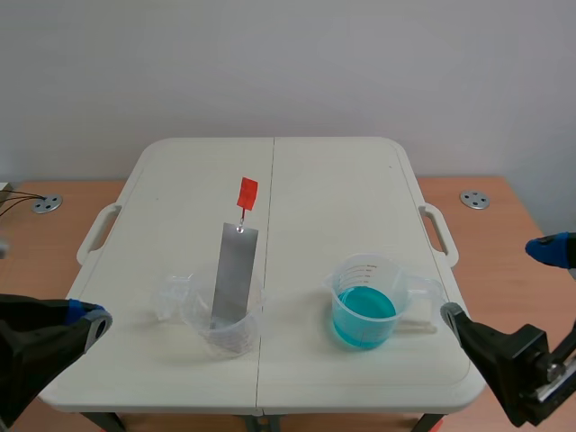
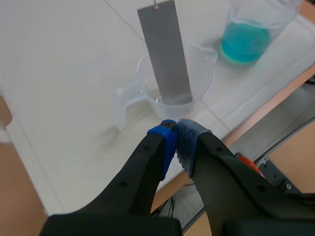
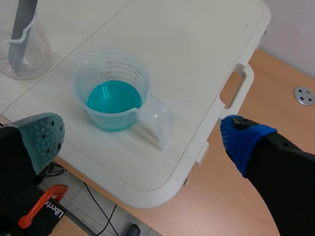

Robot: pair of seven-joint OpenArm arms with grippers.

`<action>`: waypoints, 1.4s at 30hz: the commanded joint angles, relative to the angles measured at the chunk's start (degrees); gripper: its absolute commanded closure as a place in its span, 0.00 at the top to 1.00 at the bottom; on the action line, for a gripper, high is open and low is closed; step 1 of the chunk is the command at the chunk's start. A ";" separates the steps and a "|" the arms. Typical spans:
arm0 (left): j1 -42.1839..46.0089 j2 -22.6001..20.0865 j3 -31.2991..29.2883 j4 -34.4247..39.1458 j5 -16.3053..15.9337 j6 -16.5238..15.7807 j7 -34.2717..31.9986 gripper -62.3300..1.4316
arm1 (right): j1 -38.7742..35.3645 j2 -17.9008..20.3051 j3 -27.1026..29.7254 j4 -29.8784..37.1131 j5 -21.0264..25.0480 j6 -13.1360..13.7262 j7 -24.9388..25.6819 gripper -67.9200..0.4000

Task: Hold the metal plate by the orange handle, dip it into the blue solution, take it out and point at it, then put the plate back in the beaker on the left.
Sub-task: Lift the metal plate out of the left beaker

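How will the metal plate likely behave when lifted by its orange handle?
The metal plate looks thin, flat and straight, so it is probably stiff and light. Its orange handle joins by a small link, so it may swing. It leans on the rim of the clear beaker, which might tip.

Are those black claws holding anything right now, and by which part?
Nothing is held. The left end effector is shut empty, the right end effector open; the flat grey metal plate stands untouched in its clear plastic beaker.
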 commanded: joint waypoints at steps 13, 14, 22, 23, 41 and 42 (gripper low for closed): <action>21.77 -1.29 -2.78 -0.85 13.70 5.62 -0.72 0.07 | 0.68 0.57 0.13 0.39 0.61 1.01 4.33 0.98; 22.84 -1.29 -2.78 -1.64 13.75 5.60 -0.72 0.07 | 0.68 0.57 0.13 0.39 0.61 1.75 5.07 0.98; 24.70 -1.27 -2.78 -11.72 13.73 5.46 -1.03 0.07 | 4.37 -1.03 -3.04 0.04 0.63 5.01 5.62 0.98; 24.70 -1.27 -2.78 -13.18 13.75 5.31 -1.03 0.07 | 5.29 -1.20 -4.07 -0.24 0.63 4.98 5.64 0.98; 24.70 -1.60 -2.34 -24.79 13.73 3.65 -4.02 0.07 | 20.76 -3.08 -18.78 -4.26 2.43 5.01 5.38 0.98; 24.70 -1.60 -2.34 -24.79 13.73 3.63 -4.02 0.07 | 21.73 -3.08 -19.41 -4.44 3.17 5.01 5.05 0.98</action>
